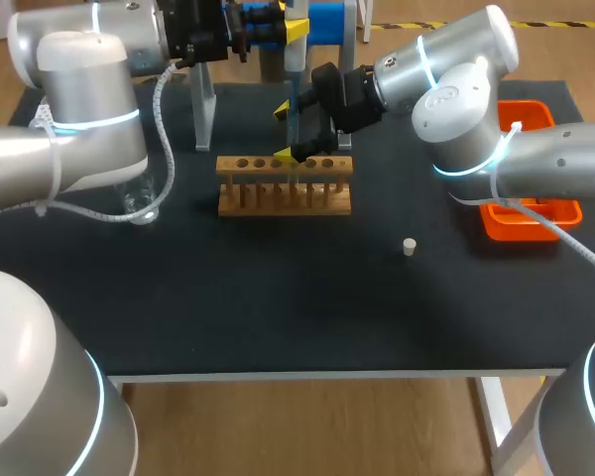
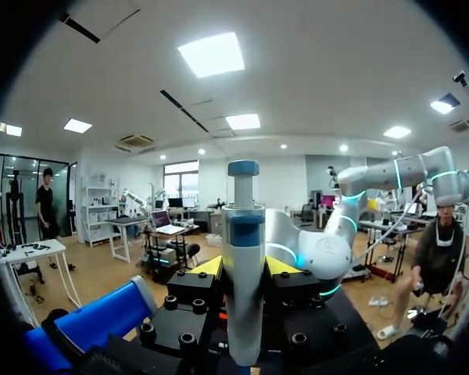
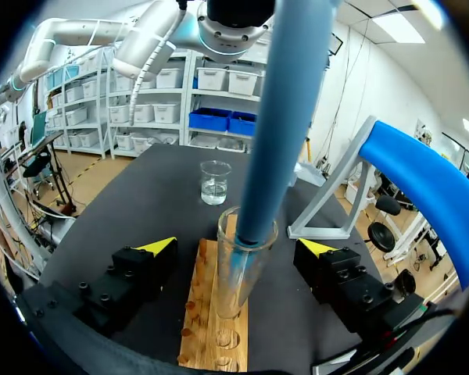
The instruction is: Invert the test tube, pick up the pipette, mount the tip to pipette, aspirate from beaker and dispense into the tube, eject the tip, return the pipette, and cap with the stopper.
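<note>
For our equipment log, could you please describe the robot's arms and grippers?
The left arm and right arm are rounded silver-white shells with cyan rings and white cables tied alongside. The left gripper and right gripper are black blocks with yellow fingertips.

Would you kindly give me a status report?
Left gripper shut on blue pipette. Right gripper open around clear glass test tube. Pipette end inside tube.

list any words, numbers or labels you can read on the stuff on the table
None can be read.
The pipette, test tube, wooden rack, beaker, stopper and orange tray show no print I can make out; any beaker markings are too small.
</note>
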Controlling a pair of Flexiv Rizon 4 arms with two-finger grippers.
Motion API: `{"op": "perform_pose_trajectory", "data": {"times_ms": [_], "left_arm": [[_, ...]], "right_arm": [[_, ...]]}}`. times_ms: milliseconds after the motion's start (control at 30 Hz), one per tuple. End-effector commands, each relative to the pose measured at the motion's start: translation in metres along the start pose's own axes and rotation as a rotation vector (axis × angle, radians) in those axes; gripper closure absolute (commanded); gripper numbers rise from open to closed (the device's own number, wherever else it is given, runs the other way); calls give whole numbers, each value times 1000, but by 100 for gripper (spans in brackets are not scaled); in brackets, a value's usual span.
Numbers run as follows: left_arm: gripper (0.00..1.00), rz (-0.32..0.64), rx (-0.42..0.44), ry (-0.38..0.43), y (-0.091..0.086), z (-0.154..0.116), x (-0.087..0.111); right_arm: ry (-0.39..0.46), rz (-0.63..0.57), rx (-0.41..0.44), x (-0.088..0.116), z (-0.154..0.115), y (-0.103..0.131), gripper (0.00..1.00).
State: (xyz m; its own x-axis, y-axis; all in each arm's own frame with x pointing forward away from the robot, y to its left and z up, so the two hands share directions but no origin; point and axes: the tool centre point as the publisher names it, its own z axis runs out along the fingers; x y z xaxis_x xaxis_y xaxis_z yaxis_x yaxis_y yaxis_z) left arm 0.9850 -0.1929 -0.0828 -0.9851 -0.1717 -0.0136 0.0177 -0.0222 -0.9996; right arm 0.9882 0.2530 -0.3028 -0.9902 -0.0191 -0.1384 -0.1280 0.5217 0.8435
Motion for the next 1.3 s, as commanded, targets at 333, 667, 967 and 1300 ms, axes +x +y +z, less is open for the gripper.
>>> {"op": "perform_pose_trajectory", "data": {"times_ms": [333,667,967,1300], "left_arm": [[100,1,2,-3,0,0,1],[100,1,2,-3,0,0,1],[100,1,2,-3,0,0,1],[100,1,2,-3,0,0,1]], "right_arm": [[1,0,1,0,-1,0,0],[1,0,1,0,-1,0,0],[1,0,1,0,-1,0,0],[-22,-4,-16,8,-34,-6,0]]}}
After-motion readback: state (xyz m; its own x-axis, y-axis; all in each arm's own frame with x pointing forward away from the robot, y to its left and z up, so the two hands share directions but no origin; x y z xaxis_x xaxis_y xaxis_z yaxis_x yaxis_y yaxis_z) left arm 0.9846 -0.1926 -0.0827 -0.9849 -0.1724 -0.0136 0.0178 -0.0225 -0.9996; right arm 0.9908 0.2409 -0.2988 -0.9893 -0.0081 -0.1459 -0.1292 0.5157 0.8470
